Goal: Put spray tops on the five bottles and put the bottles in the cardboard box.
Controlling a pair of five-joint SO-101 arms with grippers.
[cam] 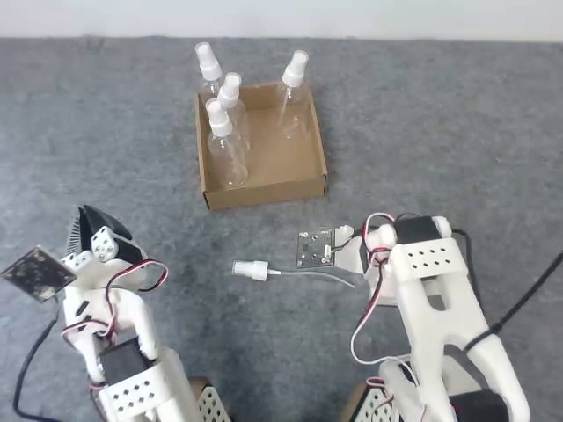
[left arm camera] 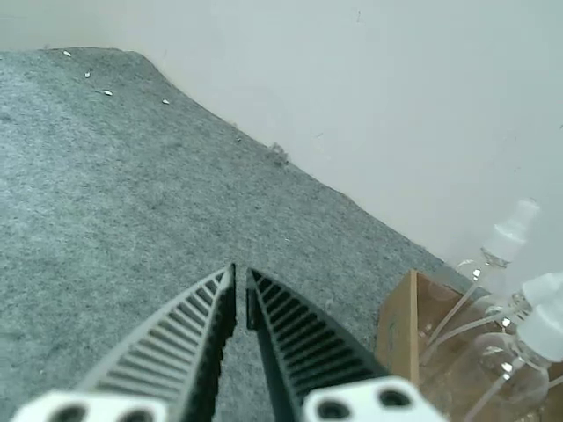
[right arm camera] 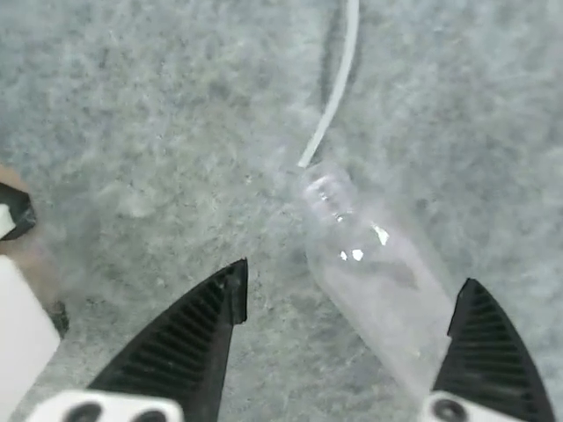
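Carpet (cam: 440, 114) — four capped bottles (cam: 227, 145), one bare bottle (right arm camera: 374, 272), one loose top (cam: 251, 269); left gripper (left arm camera: 242, 272) closed, right gripper (right arm camera: 354, 277) spread.

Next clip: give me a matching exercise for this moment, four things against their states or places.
Things:
1. left gripper
2. right gripper
3. loose spray top
4. cardboard box

States or places:
A. holds capped bottles
B. open over a topless bottle
C. shut, holding nothing
D. lying on the carpet in front of the box

Pairs: 1-C, 2-B, 3-D, 4-A.
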